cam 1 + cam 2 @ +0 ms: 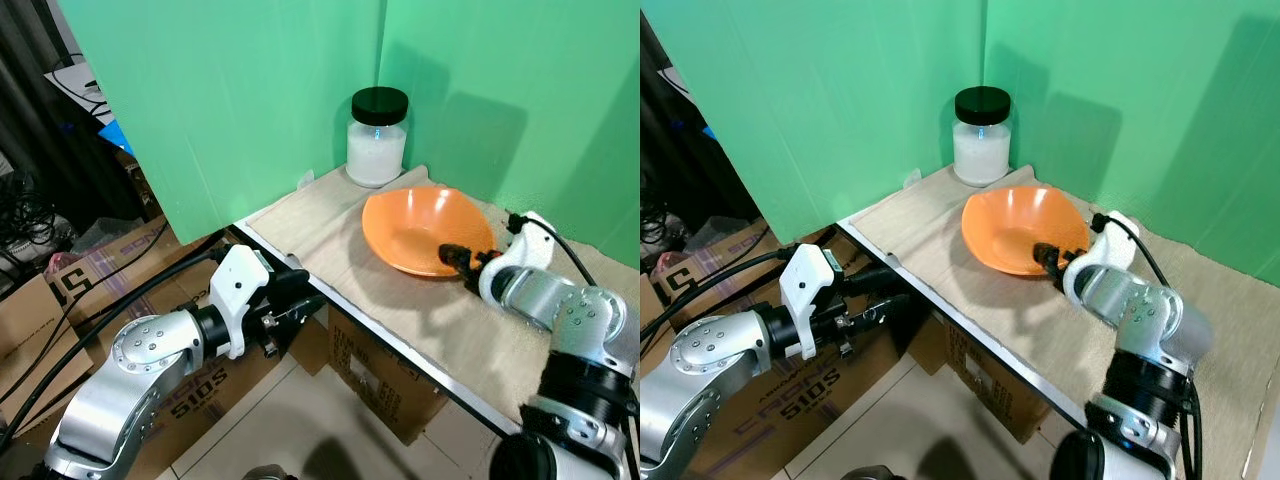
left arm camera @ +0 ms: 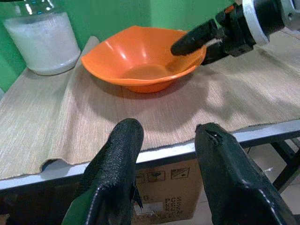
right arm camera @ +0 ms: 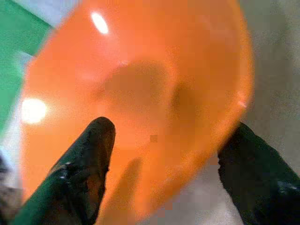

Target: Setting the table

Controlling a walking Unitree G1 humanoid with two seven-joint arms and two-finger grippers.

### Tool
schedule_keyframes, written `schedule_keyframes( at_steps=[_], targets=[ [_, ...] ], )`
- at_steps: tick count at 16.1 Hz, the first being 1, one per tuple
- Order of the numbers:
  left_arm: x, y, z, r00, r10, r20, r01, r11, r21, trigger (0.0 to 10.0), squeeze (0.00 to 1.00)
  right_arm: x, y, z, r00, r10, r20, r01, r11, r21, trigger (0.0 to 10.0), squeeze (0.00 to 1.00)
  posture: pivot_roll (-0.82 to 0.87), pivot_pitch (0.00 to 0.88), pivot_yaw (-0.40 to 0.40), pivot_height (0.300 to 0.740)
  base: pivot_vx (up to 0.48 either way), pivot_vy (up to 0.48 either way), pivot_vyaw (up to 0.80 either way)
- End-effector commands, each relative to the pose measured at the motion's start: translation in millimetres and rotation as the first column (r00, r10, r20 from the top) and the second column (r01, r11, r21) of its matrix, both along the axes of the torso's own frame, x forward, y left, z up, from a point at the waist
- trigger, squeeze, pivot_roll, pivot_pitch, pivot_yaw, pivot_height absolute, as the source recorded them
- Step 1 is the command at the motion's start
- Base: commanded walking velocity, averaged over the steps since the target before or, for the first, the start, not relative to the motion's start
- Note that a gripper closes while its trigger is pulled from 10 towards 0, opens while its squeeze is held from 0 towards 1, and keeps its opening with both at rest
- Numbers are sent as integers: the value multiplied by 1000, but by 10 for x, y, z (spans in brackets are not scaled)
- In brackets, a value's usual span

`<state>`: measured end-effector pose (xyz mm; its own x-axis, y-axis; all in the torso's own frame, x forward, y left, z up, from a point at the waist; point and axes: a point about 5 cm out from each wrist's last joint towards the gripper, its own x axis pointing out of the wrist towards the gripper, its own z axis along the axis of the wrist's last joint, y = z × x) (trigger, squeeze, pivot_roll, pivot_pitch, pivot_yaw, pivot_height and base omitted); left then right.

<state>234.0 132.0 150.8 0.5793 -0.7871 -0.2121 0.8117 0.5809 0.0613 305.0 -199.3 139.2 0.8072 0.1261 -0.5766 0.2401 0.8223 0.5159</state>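
An orange bowl (image 1: 415, 225) sits on the beige mat (image 1: 320, 225) that covers the table, near the green corner. My right gripper (image 1: 460, 258) is at the bowl's near right rim, open, one finger inside the bowl and the other outside it. In the right wrist view the bowl (image 3: 140, 79) spans the picture and its rim runs between the two black fingers (image 3: 89, 154). My left gripper (image 1: 290, 300) is open, off the table's left front edge and a little above it, pointing toward the bowl (image 2: 140, 61).
A glass jar (image 1: 377, 140) with a black lid and white contents stands in the back corner against the green walls. Cardboard boxes (image 1: 370, 380) lie under the table and on the floor at left. Black cables run along the left side.
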Motion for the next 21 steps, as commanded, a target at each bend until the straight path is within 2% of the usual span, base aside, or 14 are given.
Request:
schedule_keyframes(
  at_steps=[1, 2, 6, 8, 15, 21],
  targets=[
    [3, -13, 47, 1000, -20, 16, 20, 1000, 12, 10000, 0, 24, 20, 36, 1000, -1, 7, 1, 999, 45, 0, 0, 121, 0, 53, 740, 0, 0, 0],
    [-2, -19, 44, 1000, -24, 14, 24, 1000, 12, 10000, 0, 31, 14, 42, 1000, -16, 11, 15, 997, 79, 0, 0, 120, 0, 54, 740, 0, 0, 0],
    [-2, -27, 43, 1000, -29, 12, 29, 1000, 13, 10000, 0, 16, 14, 11, 999, -37, -19, 39, 993, 115, 0, 0, 120, 0, 51, 740, 0, 0, 0],
    [-4, -26, 35, 1000, -29, 12, 28, 999, 18, 10000, 0, 10, 23, -28, 998, -40, -50, 44, 996, 83, 0, 0, 121, 0, 50, 740, 0, 0, 0],
    [-10, -25, 20, 999, -34, 9, 33, 999, 25, 10000, 0, 24, 85, -23, 998, -41, -38, 46, 986, 159, 0, 0, 120, 0, 53, 740, 0, 0, 0],
    [-4, -29, 18, 999, -38, 14, 37, 999, 30, 10000, 0, 24, 60, -6, 998, -62, -5, 62, 985, 163, 0, 0, 115, 0, 58, 740, 0, 0, 0]
  ],
)
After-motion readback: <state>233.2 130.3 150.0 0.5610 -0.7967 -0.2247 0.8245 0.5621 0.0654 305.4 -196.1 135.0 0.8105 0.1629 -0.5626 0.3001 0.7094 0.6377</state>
